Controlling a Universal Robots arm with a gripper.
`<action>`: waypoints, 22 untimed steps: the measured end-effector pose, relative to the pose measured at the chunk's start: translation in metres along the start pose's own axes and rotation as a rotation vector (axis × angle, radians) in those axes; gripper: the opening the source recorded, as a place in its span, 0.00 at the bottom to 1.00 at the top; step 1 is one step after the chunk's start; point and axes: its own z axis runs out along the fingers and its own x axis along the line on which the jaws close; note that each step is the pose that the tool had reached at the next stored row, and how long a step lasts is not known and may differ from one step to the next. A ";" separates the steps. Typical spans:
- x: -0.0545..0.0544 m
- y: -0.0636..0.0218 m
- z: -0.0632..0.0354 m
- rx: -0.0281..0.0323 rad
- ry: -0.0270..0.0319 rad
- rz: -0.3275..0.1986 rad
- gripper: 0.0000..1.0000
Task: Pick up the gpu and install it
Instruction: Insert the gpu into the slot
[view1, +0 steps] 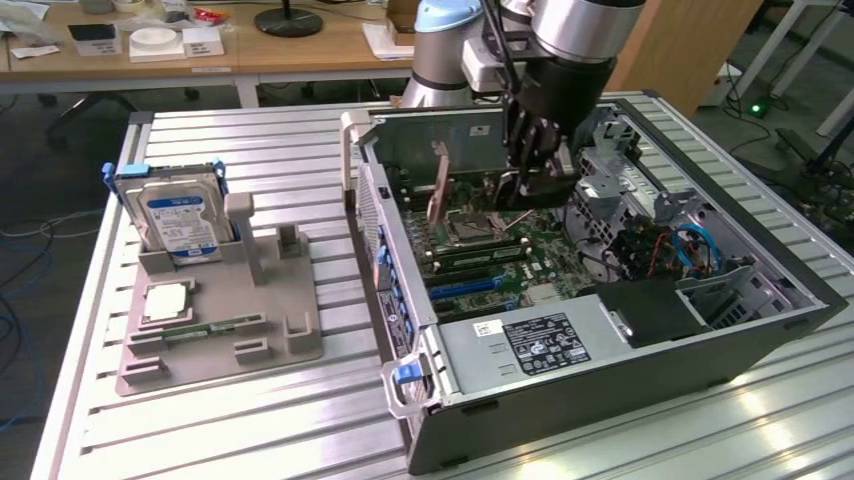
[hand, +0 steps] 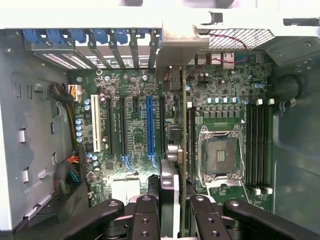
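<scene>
My gripper (view1: 530, 185) hangs inside the open computer case (view1: 747, 330), above the motherboard (view1: 534, 265). In the wrist view the gripper (hand: 175, 215) is shut on the gpu (hand: 184, 100), a thin card seen edge-on between the black fingers (hand: 145, 212). The card's pale metal bracket (hand: 175, 45) hangs short of the rear slot openings. The card hangs over the board between the blue expansion slot (hand: 148, 125) and the empty processor socket (hand: 220, 155). Whether its lower edge touches a slot is hidden.
On the exterior view's left, a grey fixture (view1: 254, 345) holds a silver hard drive (view1: 180, 215), a processor chip (view1: 167, 300) and a green memory stick (view1: 200, 328). The power supply (view1: 547, 340) fills the case's near corner. Cables (view1: 687, 250) and drive bays crowd the right side.
</scene>
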 end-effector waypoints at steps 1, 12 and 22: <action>0.000 0.0000 0.0001 0.0001 0.0000 0.000 0.28; 0.003 0.0031 0.0130 0.0008 -0.0004 0.000 0.28; 0.007 0.0046 0.0266 0.0007 -0.0011 -0.002 0.28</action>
